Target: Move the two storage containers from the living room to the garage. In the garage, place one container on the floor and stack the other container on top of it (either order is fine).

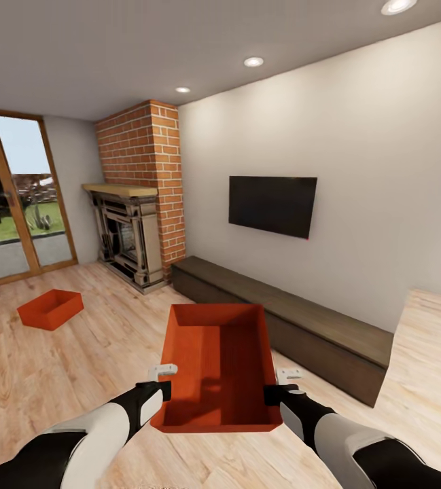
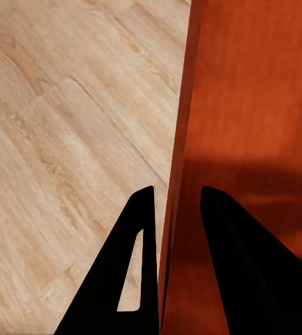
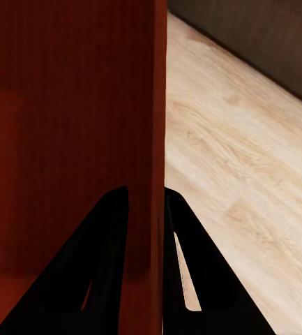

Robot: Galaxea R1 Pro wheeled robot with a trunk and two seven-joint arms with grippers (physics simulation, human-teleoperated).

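Living room, two storage containers (one gripped)

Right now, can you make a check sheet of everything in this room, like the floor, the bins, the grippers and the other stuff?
Surface: light wood plank floor.
Job's things: held bin lifted in front of the robot, open side up, nothing inside; second bin on the floor near the glass doors.
Clutter: nothing seen.
Grippers: left gripper clamped over the held bin's left wall; right gripper clamped over its right wall.
Cables: nothing seen.
Surroundings: brick fireplace, black TV on the cream wall, long dark bench below it, pale wood surface at right.
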